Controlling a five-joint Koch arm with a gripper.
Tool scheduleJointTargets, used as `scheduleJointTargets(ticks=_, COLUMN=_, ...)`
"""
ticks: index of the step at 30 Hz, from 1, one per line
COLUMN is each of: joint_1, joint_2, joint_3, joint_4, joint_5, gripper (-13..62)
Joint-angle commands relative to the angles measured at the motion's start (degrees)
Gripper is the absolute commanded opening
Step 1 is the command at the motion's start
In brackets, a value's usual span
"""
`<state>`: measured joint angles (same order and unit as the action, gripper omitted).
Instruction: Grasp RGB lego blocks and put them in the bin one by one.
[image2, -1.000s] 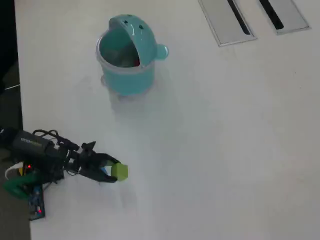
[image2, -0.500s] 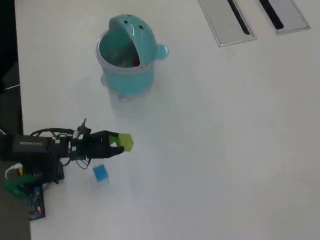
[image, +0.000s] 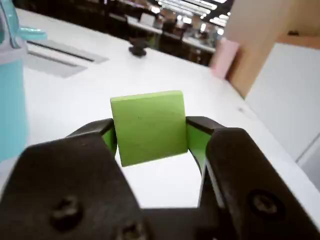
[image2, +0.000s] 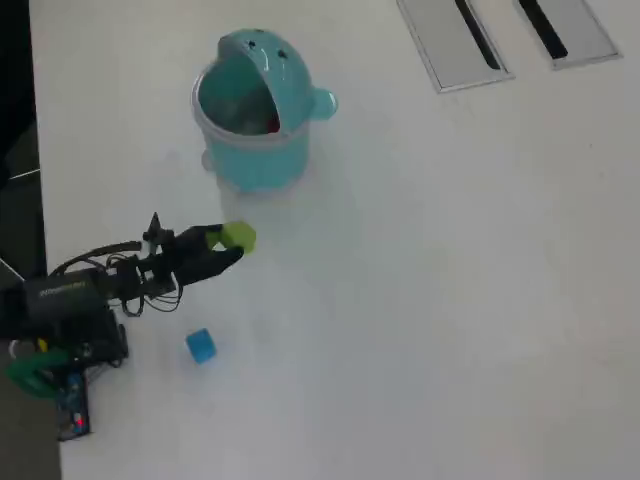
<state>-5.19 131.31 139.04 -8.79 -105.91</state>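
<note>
Gripper (image: 150, 145) pinches the yellow-green block (image: 148, 126) — smooth, flat-faced, square; blue block (image2: 200, 346) lies apart

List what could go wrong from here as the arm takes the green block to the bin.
1. The gripper pinches the yellow-green block only by its lower sides, with most of it standing above the jaws, so it might twist or slip out on the way.
2. The bin has its domed lid tipped over part of the mouth; a release too far toward the lid could bounce the block off.
3. The blue block lies beside the arm and could get knocked.
</note>
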Motion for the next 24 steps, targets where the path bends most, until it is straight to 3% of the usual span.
scheduleJointTargets(ticks=1, joint_1=-0.26, joint_2=3.52, joint_3=-5.19, joint_4=-6.59, joint_5=0.53, gripper=1.0)
scheduleJointTargets(ticks=6, joint_1=-17.05, joint_2=0.97, joint_3=-9.67, joint_4=-8.35, joint_5=0.44, gripper=0.9)
scheduleJointTargets(ticks=11, joint_1=-26.54, joint_2=-6.15, joint_3=-14.33, joint_4=-9.49, joint_5=0.53, gripper=0.9)
scheduleJointTargets(ticks=24, joint_1=-39.46, joint_2=-27.95, joint_3=-37.44, joint_4=-10.37, joint_5=0.18, gripper=1.1)
